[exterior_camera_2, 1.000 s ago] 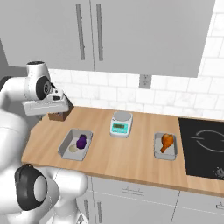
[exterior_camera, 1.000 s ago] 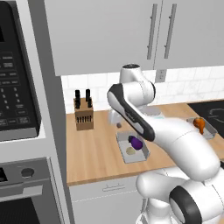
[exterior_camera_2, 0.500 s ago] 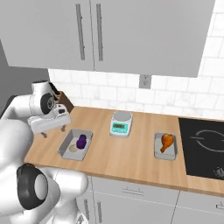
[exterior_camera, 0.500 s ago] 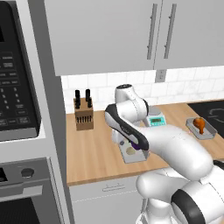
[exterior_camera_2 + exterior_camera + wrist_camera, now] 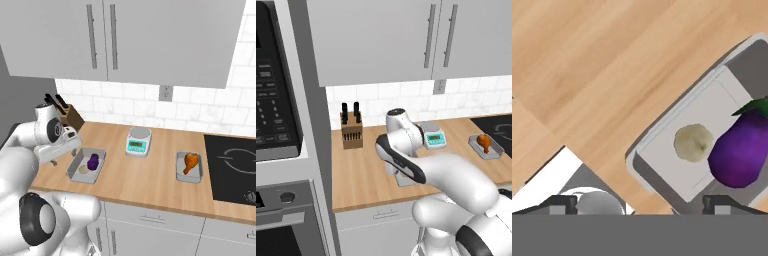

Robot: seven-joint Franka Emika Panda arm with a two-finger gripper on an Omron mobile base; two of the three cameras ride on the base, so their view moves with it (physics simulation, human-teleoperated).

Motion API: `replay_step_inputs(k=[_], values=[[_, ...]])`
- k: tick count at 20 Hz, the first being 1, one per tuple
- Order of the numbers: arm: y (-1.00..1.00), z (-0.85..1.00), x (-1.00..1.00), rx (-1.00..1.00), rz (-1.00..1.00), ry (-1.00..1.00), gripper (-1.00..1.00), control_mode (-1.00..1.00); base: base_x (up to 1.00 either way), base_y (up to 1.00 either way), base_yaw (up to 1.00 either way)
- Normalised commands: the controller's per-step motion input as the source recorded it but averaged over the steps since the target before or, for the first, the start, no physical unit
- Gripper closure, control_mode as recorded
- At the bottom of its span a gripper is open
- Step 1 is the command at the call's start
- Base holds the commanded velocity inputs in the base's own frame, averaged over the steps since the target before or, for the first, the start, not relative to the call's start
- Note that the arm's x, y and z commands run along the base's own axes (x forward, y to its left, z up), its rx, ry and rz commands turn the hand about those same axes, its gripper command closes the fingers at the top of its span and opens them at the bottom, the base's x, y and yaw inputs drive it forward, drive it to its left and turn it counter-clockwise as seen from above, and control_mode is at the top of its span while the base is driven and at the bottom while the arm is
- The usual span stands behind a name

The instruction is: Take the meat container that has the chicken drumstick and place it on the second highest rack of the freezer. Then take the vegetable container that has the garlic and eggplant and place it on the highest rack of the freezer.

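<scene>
Arm folded low over the wooden counter (image 5: 150, 175), wrist bent down so the hand looks straight at the left end of the worktop. Gripper (image 5: 639, 202) spread wide, nothing between the tips, touching nothing. It hangs above the near end of the grey vegetable container (image 5: 687, 150); one fingertip (image 5: 562, 202) sits over bare wood beside the tray, the other over its rim, I think – the tips barely show. Garlic (image 5: 693, 143) and eggplant (image 5: 739, 152) lie touching inside that tray. Meat container (image 5: 189, 167) with the chicken drumstick (image 5: 190, 161) sits well apart to the right, next to the cooktop (image 5: 232, 167). Scale (image 5: 138, 141) between the trays, knife block (image 5: 351, 129) at the back wall. Open wood along the front edge
</scene>
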Motion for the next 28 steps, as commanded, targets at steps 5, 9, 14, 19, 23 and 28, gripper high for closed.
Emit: replay_step_inputs(k=[5, 9, 14, 19, 23, 28], values=[[-0.19, -0.52, 0.09, 0.0, 0.0, 0.0, -1.0, -1.0, 0.0, 0.0, 0.0], [-0.11, -0.29, 0.03, 0.0, 0.0, 0.0, -1.0, -1.0, 0.0, 0.0, 0.0], [-0.02, -0.32, 0.02, 0.0, 0.0, 0.0, -1.0, -1.0, 0.0, 0.0, 0.0], [-0.02, -0.28, 0.07, 0.0, 0.0, 0.0, -1.0, -1.0, 0.0, 0.0, 0.0], [-0.05, -0.23, 0.17, 0.0, 0.0, 0.0, -1.0, -1.0, 0.0, 0.0, 0.0], [-0.06, -0.29, 0.08, 0.0, 0.0, 0.0, -1.0, -1.0, 0.0, 0.0, 0.0]])
